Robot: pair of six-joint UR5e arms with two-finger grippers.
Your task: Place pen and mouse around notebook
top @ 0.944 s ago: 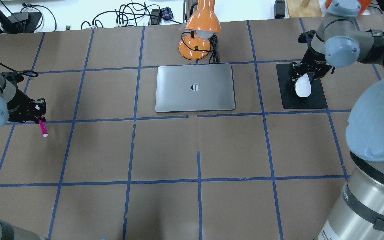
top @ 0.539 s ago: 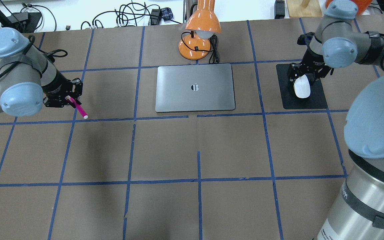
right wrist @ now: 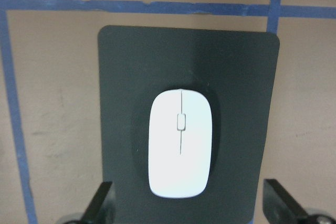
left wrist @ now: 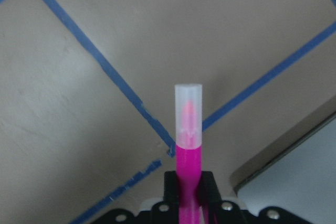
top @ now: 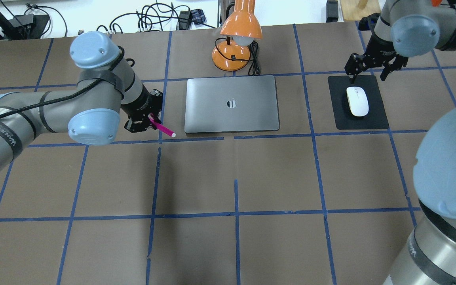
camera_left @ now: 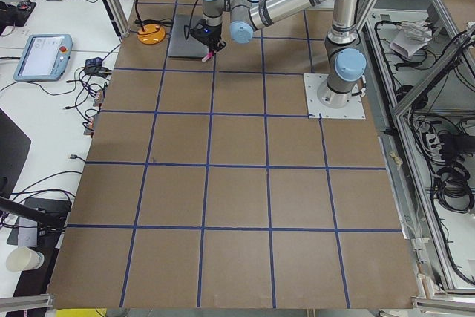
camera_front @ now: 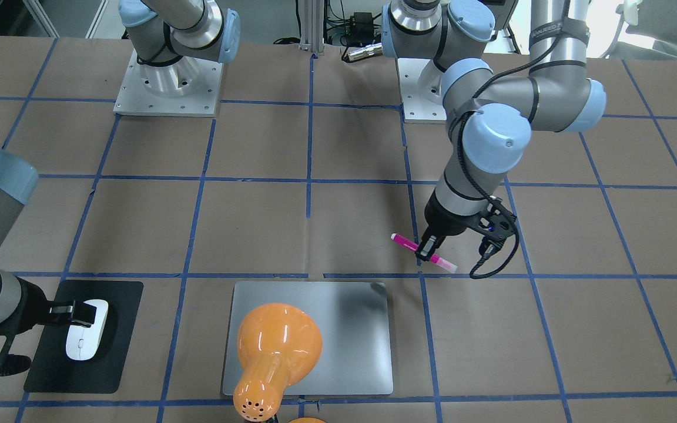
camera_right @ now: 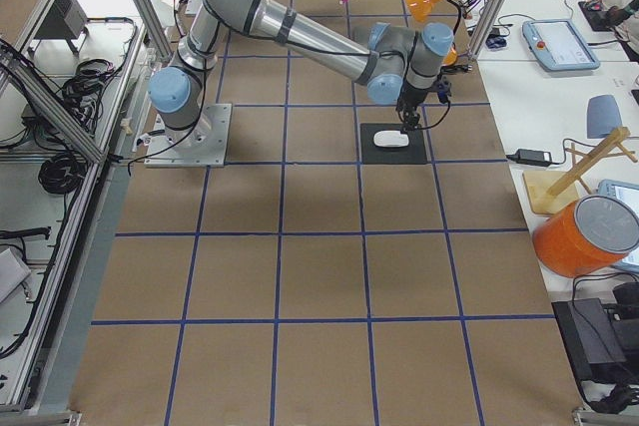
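Observation:
The magenta pen [top: 164,129] with its whitish cap is held in my left gripper [top: 149,118], which is shut on the pen's middle. It hangs just left of the silver notebook [top: 232,103], near the front left corner, cap pointing away from that corner. The left wrist view shows the pen [left wrist: 188,129] between the fingers and the notebook's corner [left wrist: 304,177] at lower right. The white mouse [top: 357,101] lies free on the black mat [top: 376,118]. My right gripper [top: 367,73] stands open above the mat's far edge, its fingers [right wrist: 100,203] clear of the mouse [right wrist: 180,142].
An orange desk lamp [top: 238,35] with a black cord stands just behind the notebook. Blue tape lines grid the brown table [top: 236,178]. Cables and boxes lie beyond the far edge.
My left arm has carried the pen rightwards, from the table's left side to beside the notebook. My right gripper has opened, let go of the mouse and drawn back from it.

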